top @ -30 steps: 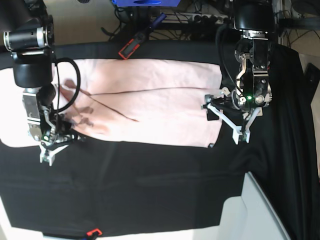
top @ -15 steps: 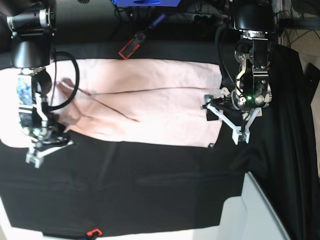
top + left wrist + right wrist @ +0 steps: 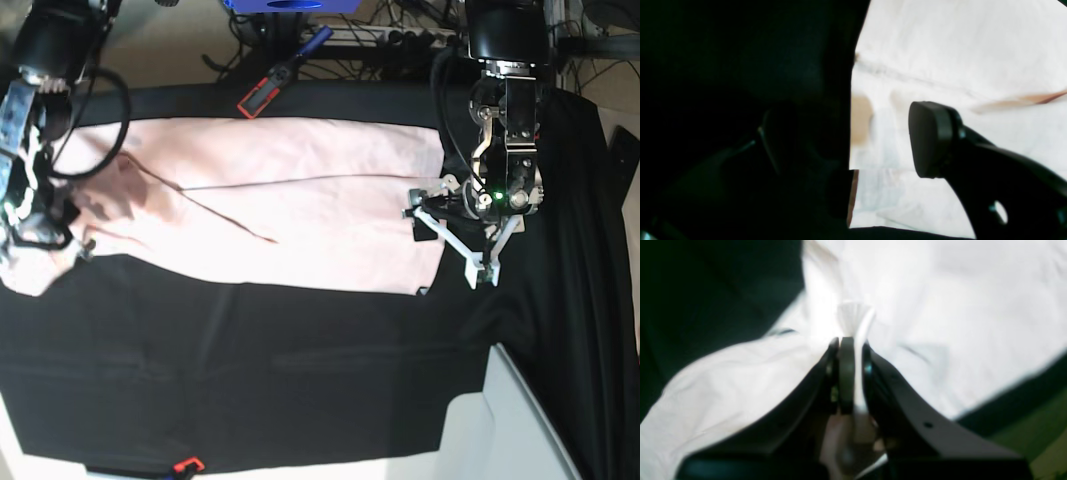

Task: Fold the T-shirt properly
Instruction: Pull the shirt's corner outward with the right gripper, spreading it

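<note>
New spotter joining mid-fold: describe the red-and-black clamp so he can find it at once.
Start from the pale pink T-shirt spread over the black table cloth. Follow its far edge to the cloth's back border: the clamp lies just beyond the shirt, tilted. Its red outline and blue handle set it apart.

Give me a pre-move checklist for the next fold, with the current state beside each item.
1. Right gripper clamped on the T-shirt: ok, its jaws are closed on a pinch of cloth in the right wrist view.
2. Left gripper open for a grasp: ok, its fingers stand wide apart.
3. Left gripper at the shirt's edge: ok, it sits at the side edge, one finger over cloth, nothing held.
4. Shirt lying flat: not ok, creases cross the middle and it bunches near the right gripper.
5. Black table cloth free of the right grip: ok.
</note>
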